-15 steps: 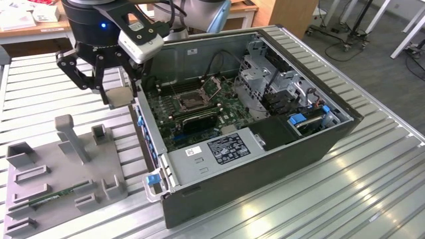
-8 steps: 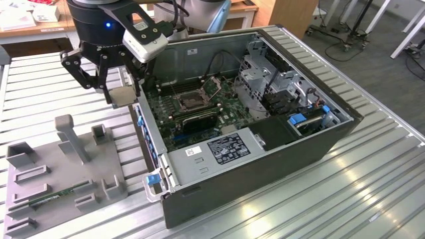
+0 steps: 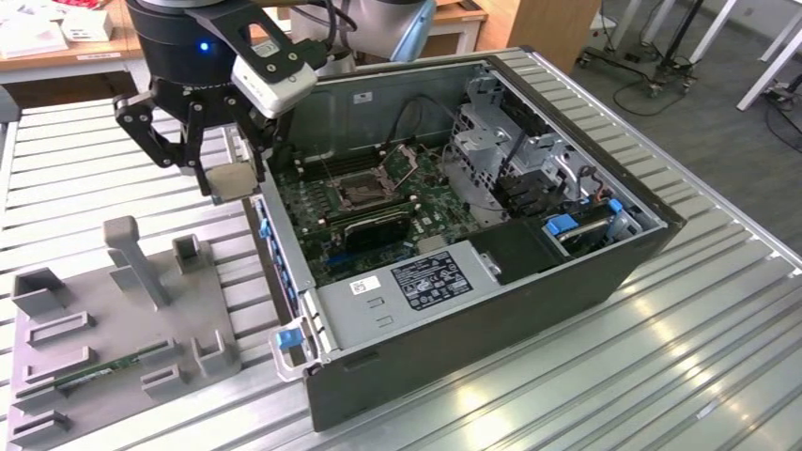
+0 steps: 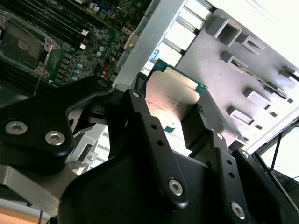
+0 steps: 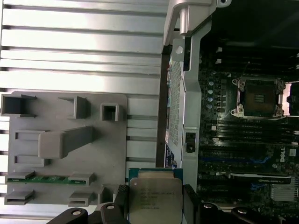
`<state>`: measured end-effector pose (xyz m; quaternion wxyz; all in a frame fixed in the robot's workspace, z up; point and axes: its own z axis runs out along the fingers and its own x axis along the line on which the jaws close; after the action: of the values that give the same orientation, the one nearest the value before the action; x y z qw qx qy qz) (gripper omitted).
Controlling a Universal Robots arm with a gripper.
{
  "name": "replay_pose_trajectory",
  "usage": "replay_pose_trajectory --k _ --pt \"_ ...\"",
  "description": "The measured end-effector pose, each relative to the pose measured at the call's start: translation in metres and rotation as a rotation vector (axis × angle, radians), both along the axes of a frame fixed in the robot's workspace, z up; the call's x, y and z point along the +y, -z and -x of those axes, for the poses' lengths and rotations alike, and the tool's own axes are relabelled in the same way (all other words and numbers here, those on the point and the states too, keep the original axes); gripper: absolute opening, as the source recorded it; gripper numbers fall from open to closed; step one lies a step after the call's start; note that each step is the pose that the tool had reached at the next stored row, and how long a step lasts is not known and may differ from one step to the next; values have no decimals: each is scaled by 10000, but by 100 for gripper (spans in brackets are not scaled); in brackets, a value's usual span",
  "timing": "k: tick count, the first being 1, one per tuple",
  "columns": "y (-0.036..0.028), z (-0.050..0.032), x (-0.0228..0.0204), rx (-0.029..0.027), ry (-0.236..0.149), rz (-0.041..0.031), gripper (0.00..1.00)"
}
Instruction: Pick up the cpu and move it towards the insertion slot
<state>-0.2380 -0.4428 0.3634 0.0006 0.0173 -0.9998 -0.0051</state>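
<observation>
Workshop-type room, with a ribbed metal counter [image 3: 701, 310] carrying an open PC case [image 3: 501, 244] and a grey parts holder [image 3: 113, 319] near the counter's edge at the exterior view's left. In that view the end effector [image 3: 225, 178] hung just outside the case wall, clamped on the cpu [image 3: 231, 181], which was up in the air and not resting on anything. The insertion slot [image 3: 363, 191] sat on the motherboard inside the case, off toward the exterior view's right of the end effector and lower down, with the case wall between them. So that was the gap that mattered.

In the second wrist view, the black fingers [image 4: 154, 140] pinched the cpu [image 4: 170, 95] from both sides, its metal face showing, and the insertion slot [image 4: 23, 44] was off past the case wall.

In the first wrist view, the cpu [image 5: 154, 198] sat flat between the fingers [image 5: 120, 200], over the gap between the holder [image 5: 65, 140] and the case, and the insertion slot [image 5: 258, 97] was well apart from it, inside the case.
</observation>
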Motion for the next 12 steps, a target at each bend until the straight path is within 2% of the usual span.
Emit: replay_pose_trajectory --k 4,12 --pt "0 -26 0 0 0 0 55" --pt "0 -149 0 1 0 1 55"
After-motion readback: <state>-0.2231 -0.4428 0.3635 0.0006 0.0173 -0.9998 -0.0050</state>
